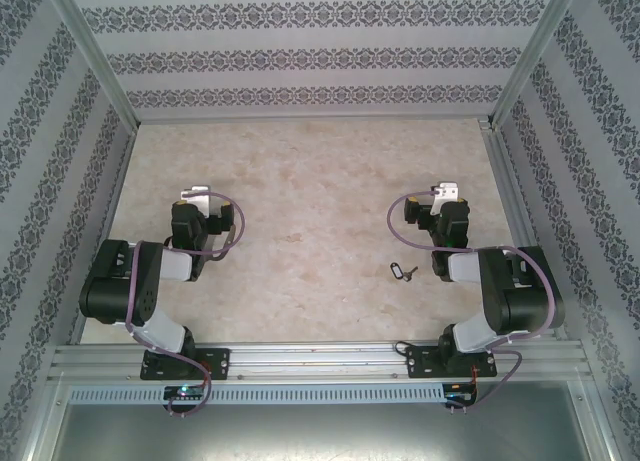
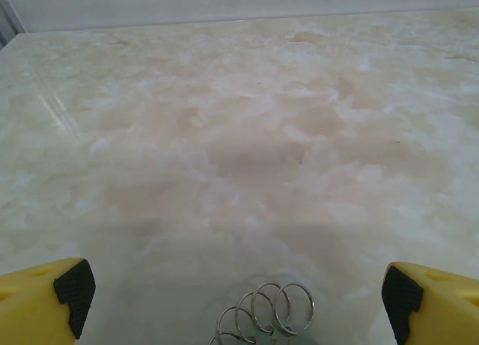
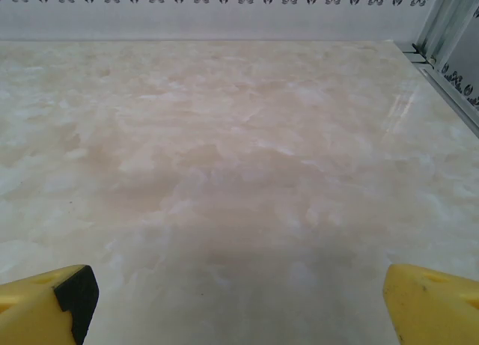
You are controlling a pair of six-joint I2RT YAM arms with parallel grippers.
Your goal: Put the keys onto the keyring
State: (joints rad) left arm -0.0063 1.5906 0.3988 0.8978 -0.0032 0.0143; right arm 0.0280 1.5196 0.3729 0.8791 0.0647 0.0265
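My left fingers [image 2: 37,300] stand wide apart, holding nothing. The keyring [image 2: 263,313] lies on the worktop [image 2: 247,150] between them, its loops fanned sideways. My right fingers [image 3: 430,304] gape empty too. The key [image 1: 402,271] lies flat just left of my right arm [image 1: 500,281], long axis roughly left-right.

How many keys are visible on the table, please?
1. The key lies on the table near its front edge, just left of the right arm. More may be hidden beneath it or the left arm.
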